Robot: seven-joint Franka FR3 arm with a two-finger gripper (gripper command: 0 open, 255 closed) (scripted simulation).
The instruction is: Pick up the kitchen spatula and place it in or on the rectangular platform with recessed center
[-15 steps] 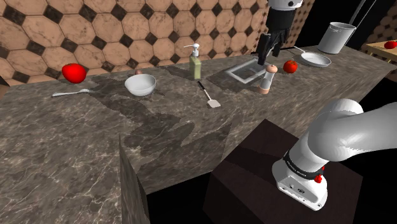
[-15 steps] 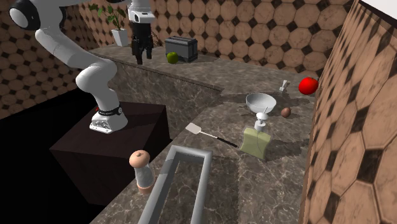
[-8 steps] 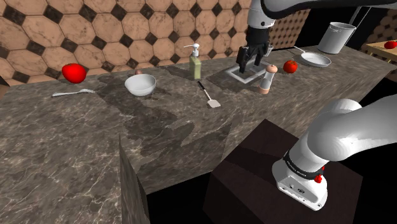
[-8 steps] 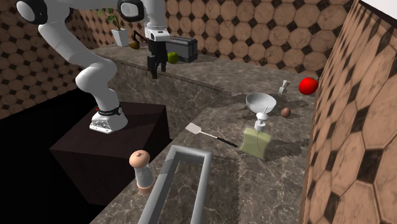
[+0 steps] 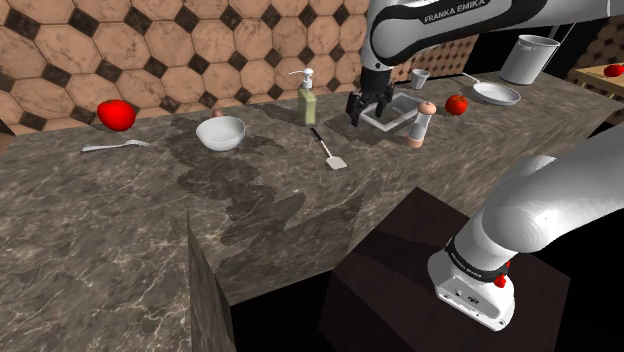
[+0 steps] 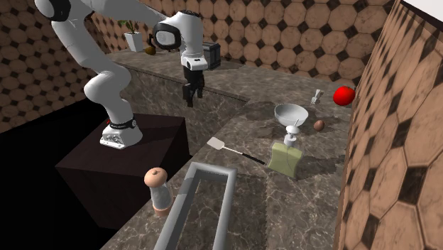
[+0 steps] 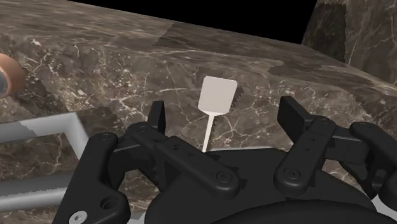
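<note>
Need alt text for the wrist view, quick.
The open gripper hovers over a marbled counter, its black fingers apart either side of a pale spatula lying unheld ahead. A grey platform rim lies beside the gripper.

Three cameras around one dark stone counter (image 5: 120,220)

The shoulder camera sits beside and behind the stand (image 5: 400,265), looking down across the counter to the tiled wall (image 5: 150,50). The second camera stands at the counter's other end, facing back toward the arm (image 5: 540,205) — both take in the spatula (image 5: 331,151), soap bottle (image 5: 307,103) and pepper mill (image 5: 424,125). The wrist camera hangs well up and away from the spatula.
</note>
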